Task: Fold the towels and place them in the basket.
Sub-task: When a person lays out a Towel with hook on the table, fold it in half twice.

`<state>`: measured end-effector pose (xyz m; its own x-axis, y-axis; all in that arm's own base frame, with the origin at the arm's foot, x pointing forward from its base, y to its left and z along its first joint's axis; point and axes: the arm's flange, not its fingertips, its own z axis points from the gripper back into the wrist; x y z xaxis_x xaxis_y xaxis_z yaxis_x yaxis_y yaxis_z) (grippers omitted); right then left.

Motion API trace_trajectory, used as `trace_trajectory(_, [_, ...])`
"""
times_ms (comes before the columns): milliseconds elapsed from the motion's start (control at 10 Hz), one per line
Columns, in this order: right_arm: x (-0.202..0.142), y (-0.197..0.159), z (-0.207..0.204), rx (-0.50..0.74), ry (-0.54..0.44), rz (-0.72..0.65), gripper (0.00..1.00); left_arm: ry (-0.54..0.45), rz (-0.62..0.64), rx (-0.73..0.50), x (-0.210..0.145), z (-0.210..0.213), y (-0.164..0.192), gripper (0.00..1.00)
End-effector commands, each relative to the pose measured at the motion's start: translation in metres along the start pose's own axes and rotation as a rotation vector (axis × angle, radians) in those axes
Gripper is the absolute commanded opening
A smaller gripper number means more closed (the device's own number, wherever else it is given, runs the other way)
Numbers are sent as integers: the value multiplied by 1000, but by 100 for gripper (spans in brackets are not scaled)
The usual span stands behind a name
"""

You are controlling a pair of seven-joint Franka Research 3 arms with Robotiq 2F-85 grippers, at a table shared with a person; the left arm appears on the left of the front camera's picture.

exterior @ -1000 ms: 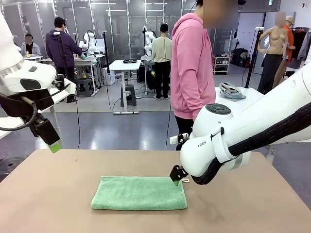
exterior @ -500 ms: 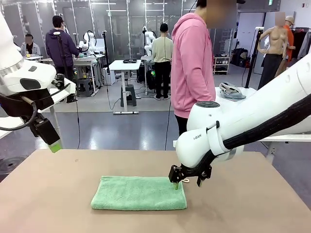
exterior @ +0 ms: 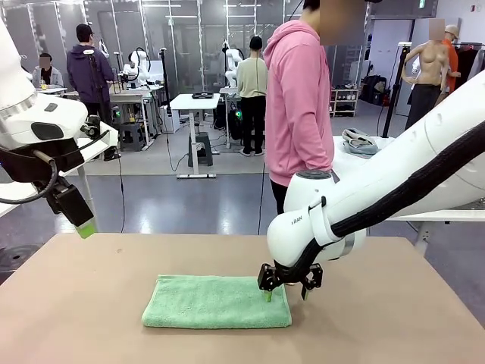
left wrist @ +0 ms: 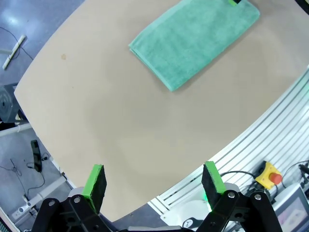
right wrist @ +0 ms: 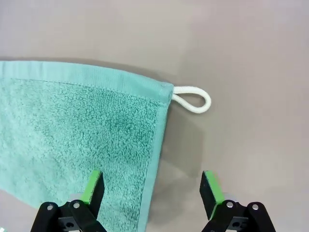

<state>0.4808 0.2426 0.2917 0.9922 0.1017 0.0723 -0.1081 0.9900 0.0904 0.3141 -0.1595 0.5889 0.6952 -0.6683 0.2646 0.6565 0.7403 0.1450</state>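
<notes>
Table (exterior: pixel 76 303) bears the mint green towel (exterior: pixel 216 302), folded into a long strip; I judge further folding and basketing are left to you. Your right gripper (right wrist: pixel 152 188) hangs at the towel's loop corner, fingers (right wrist: pixel 94 187) spread wide astride its edge, holding nothing. Your left gripper (left wrist: pixel 153 181) hovers well left of the towel, spread, empty. The loop (right wrist: pixel 193 99) lies beside that corner.

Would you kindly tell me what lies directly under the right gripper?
The open right gripper straddles an edge of the towel: one finger above terry, the other above bare table, the loop just beyond. Anything beneath the towel is covered.
</notes>
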Motion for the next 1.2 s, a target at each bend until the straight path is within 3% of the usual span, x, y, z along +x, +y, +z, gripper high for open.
trace_trajectory(0, [7,8,-6,2,-14,-35,100,-1,14,12,5,3,0,100])
trace_trajectory(100, [7,7,-8,8,-10,-39,90,-1,14,12,5,3,0,100])
trace_trajectory(400, [7,7,-10,19,5,-39,0,-1,14,12,5,3,0,100])
trace_trajectory(700, [9,8,-11,20,13,-40,4,-1,14,12,5,3,0,100])
trace_trajectory(800, [8,8,-11,22,13,-41,0,-1,14,12,5,3,0,100])
trace_trajectory(1100, [5,7,-5,25,1,-36,0,-1,14,12,5,3,0,100])
